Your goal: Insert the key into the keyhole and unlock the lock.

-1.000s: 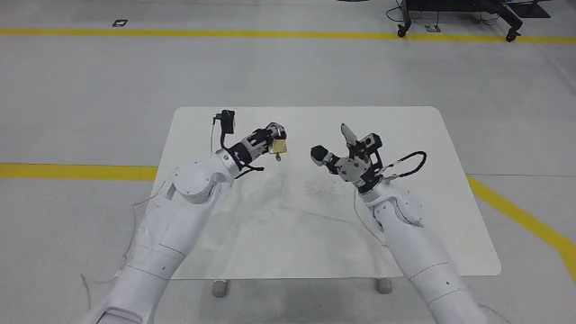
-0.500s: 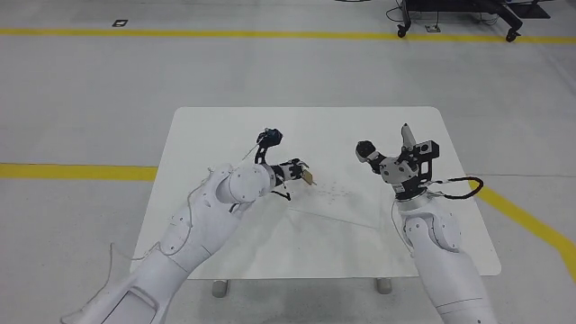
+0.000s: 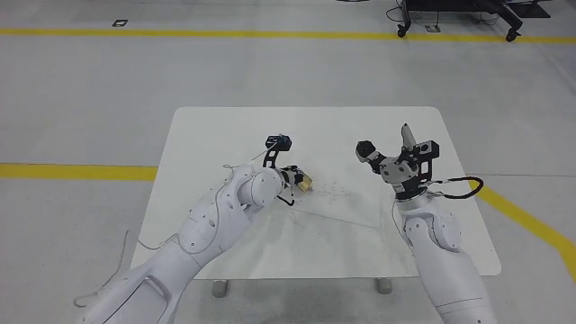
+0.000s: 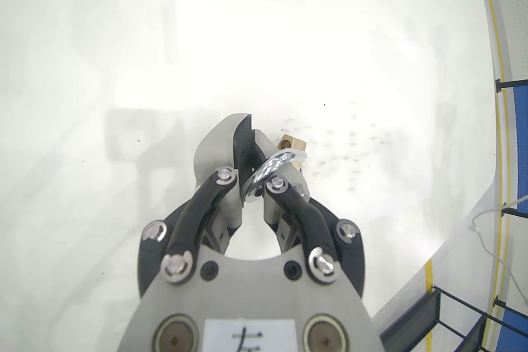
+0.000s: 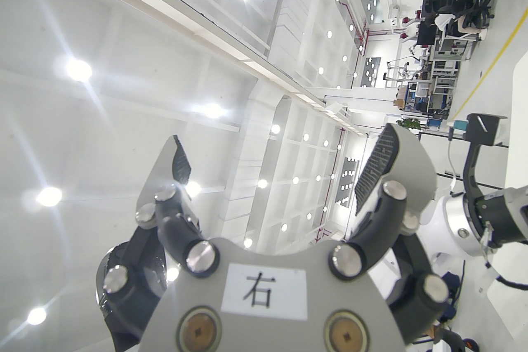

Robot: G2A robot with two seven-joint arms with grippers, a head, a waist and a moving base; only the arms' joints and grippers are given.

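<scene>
My left gripper (image 3: 297, 180) is low over the middle of the white table (image 3: 225, 135), shut on a small brass padlock (image 3: 306, 181). In the left wrist view the lock's silver shackle (image 4: 273, 165) lies between the fingers of the left gripper (image 4: 253, 128), and a corner of the brass body (image 4: 292, 143) sticks out beside one fingertip, close to the tabletop. Farther right, my right gripper (image 3: 385, 144) is raised above the table and points upward. Its fingers stand wide apart in the right wrist view (image 5: 284, 137), with nothing between them.
A patch of small dark specks (image 3: 337, 189) marks the tabletop just right of the lock. The table's right edge (image 4: 466, 230) curves past in the left wrist view. A cable (image 3: 454, 183) loops off the right forearm.
The left gripper carried the padlock from the back left toward the table's middle and lowered it. The right gripper swung away to the right and turned upward, then held still.
</scene>
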